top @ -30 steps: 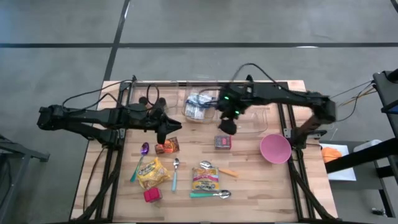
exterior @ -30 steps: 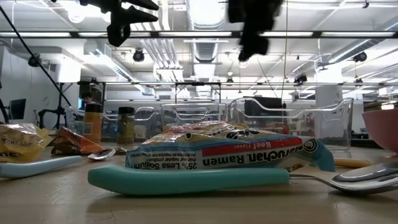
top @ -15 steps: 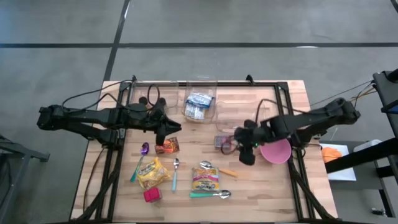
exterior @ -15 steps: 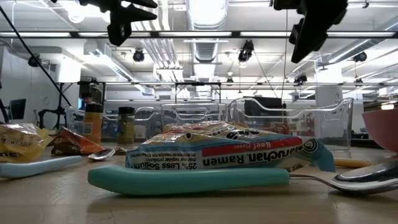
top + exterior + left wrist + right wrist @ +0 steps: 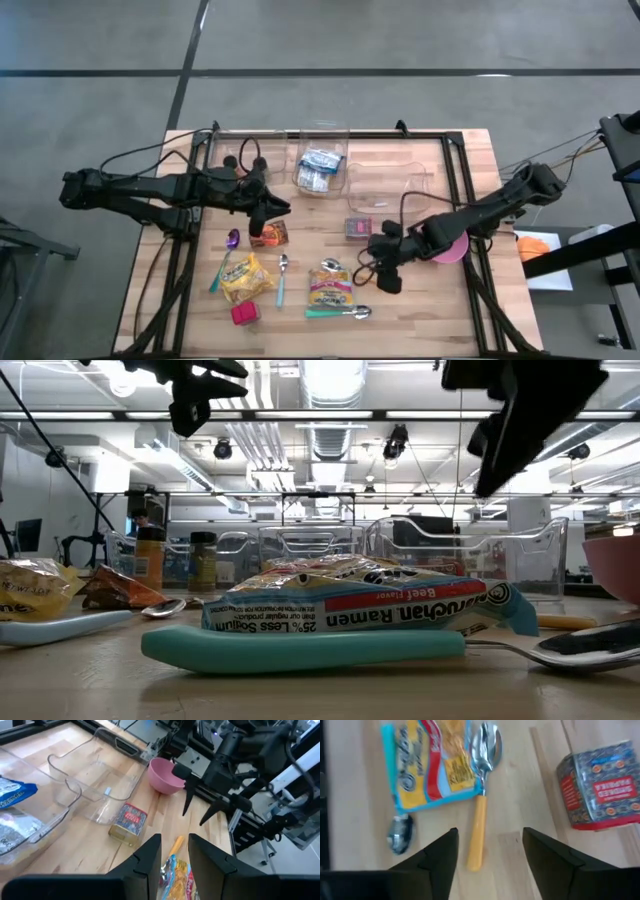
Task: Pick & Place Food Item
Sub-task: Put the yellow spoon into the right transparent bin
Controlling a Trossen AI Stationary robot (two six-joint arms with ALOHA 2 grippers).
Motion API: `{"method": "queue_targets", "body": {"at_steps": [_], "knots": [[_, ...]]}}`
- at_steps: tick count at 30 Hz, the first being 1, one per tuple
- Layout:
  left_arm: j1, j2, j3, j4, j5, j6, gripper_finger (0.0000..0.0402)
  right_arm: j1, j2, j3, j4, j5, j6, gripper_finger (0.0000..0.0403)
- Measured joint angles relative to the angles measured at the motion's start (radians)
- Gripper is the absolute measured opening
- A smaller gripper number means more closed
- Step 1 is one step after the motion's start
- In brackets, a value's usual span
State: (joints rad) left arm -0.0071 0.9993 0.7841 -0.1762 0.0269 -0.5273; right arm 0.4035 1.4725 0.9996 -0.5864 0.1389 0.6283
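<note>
While parted wide, right gripper (image 5: 384, 272) hovers empty, seemingly above orange-handled spoon (image 5: 481, 803).

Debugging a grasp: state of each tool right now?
Left tool: open, empty, above the table.
Right tool: open, empty, over the orange-handled spoon.

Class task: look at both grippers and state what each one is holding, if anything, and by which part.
Nothing is held. The right gripper hangs open above the orange-handled spoon; the left gripper is also empty, its fingers apart.

Four spoons (image 5: 281, 279), two ramen packets (image 5: 329, 286), three clear bins (image 5: 321, 168), one pink bowl (image 5: 455, 249), one paprika tin (image 5: 357, 228).
</note>
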Motion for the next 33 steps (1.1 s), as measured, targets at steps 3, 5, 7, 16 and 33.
{"method": "queue_targets", "body": {"at_steps": [3,5,7,16,33], "knots": [[0.000,0.000,0.000,-0.021,0.000,0.000,0.0105,0.011,0.062,0.006,-0.001,0.032,0.037,0.0245],[0.000,0.000,0.000,-0.038,0.000,0.000,0.0105,0.012,0.103,0.019,0.003,0.045,0.066,0.0257],[0.000,0.000,0.000,-0.053,0.000,0.001,0.0105,0.012,0.148,0.035,-0.005,0.044,0.076,0.0263],[0.000,0.000,0.000,-0.076,0.000,0.003,0.0105,0.041,0.296,0.143,-0.009,0.046,0.045,0.0265],[0.000,-0.001,-0.004,-0.094,0.000,0.003,0.0105,0.050,0.452,0.151,0.031,0.049,0.052,0.0259]]}}
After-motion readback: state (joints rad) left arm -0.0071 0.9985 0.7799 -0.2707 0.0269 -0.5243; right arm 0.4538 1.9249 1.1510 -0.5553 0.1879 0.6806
